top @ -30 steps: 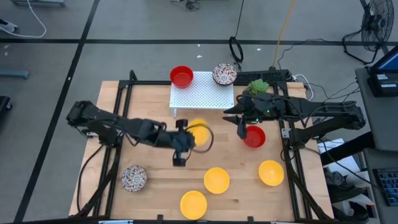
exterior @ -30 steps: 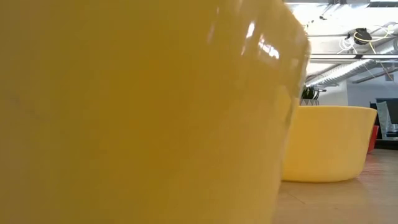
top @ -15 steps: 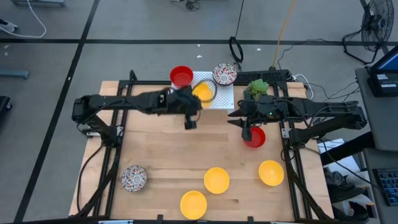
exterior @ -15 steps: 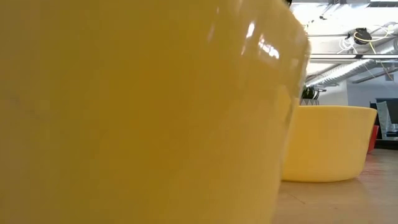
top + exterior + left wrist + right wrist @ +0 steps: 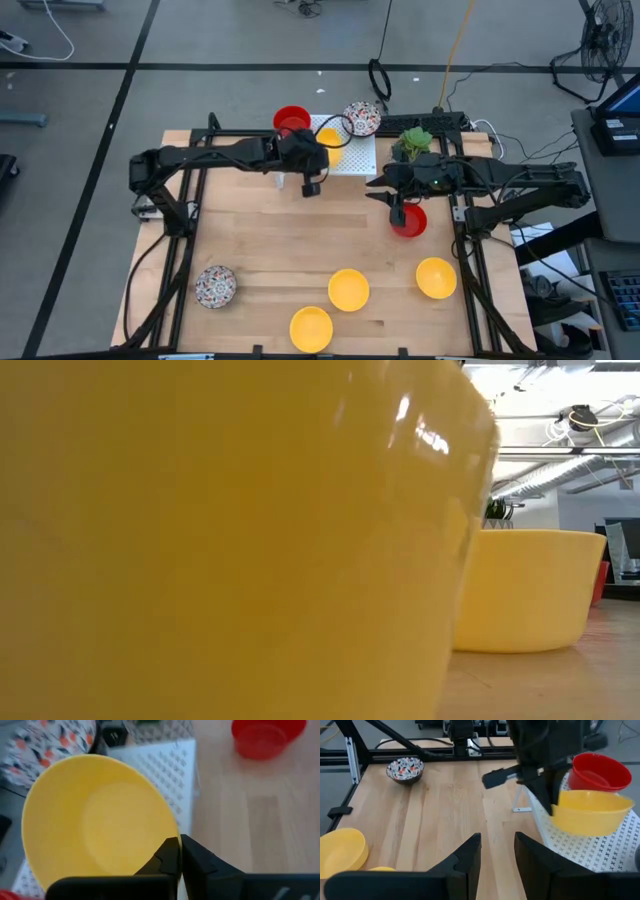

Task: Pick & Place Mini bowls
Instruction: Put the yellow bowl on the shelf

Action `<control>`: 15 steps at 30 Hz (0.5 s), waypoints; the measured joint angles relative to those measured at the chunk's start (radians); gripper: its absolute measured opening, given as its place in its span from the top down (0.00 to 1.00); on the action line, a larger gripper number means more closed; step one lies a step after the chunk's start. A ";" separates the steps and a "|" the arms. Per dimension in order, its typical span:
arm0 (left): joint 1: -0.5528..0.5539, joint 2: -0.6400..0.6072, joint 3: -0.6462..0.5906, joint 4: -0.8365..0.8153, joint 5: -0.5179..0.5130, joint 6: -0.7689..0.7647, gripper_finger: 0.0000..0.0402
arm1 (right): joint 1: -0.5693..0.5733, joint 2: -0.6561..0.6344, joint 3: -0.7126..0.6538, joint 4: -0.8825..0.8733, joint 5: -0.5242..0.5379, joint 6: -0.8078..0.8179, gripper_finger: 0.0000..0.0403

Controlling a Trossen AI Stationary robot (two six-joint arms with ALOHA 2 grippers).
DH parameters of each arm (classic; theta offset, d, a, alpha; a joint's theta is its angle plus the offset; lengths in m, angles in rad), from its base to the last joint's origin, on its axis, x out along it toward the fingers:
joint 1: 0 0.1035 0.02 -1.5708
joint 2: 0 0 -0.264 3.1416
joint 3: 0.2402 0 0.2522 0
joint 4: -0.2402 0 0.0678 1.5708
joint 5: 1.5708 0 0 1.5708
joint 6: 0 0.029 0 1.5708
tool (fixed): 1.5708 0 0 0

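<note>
My left gripper [image 5: 316,157] is shut on a plain yellow mini bowl [image 5: 330,141], held over the white perforated rack [image 5: 355,158] at the table's far side. On the rack's far corners sit a red bowl [image 5: 291,120] and a speckled bowl [image 5: 361,118]. My right gripper [image 5: 391,208] is open and empty beside another red bowl [image 5: 410,221] on the table's right. Three yellow bowls [image 5: 348,289] [image 5: 311,328] [image 5: 436,278] and a speckled bowl [image 5: 215,286] rest on their bases near the front. My left gripper pinches the yellow bowl's rim [image 5: 169,836] on its near side, one finger inside the bowl and one outside. The fingers [image 5: 547,795] come slanting down from above. The bowl [image 5: 592,811] stays mouth up and about level over the rack; whether its base touches the rack, I cannot tell.
A small pot with a green plant [image 5: 414,142] stands right of the rack, close to my right arm. In the low view one yellow bowl [image 5: 200,540] fills most of the picture, with another [image 5: 525,590] behind it. Bare wood lies in the table's middle.
My left gripper has carried the yellow bowl from the table's middle toward the far edge and over the rack, the bowl staying mouth up in the hold. My right arm has kept still.
</note>
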 joint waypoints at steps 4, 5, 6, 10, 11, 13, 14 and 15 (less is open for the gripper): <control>0.002 0.010 0.001 -0.004 -0.009 0.030 0.93 | 0.000 0.000 0.000 0.001 0.000 0.000 0.74; 0.002 0.013 0.000 -0.014 -0.012 0.031 0.93 | 0.000 0.000 0.000 0.001 0.000 0.000 0.74; 0.002 0.014 -0.002 -0.027 -0.012 0.031 0.93 | 0.000 0.000 0.000 0.001 0.000 0.000 0.74; 0.002 0.012 -0.002 -0.016 -0.013 0.037 0.95 | 0.000 0.000 0.000 0.001 0.000 0.000 0.74; 0.002 0.012 -0.002 -0.016 -0.014 0.036 0.96 | 0.000 0.000 0.000 0.001 0.000 0.000 0.74; 0.002 0.014 -0.002 -0.016 -0.028 0.020 0.98 | 0.000 0.000 0.000 0.001 0.000 0.000 0.74; 0.002 0.014 -0.002 -0.013 -0.042 0.011 0.98 | 0.000 0.000 0.000 0.001 0.000 0.000 0.74; 0.002 0.013 -0.002 -0.010 -0.056 0.004 0.98 | 0.000 0.000 0.000 0.001 0.000 0.000 0.74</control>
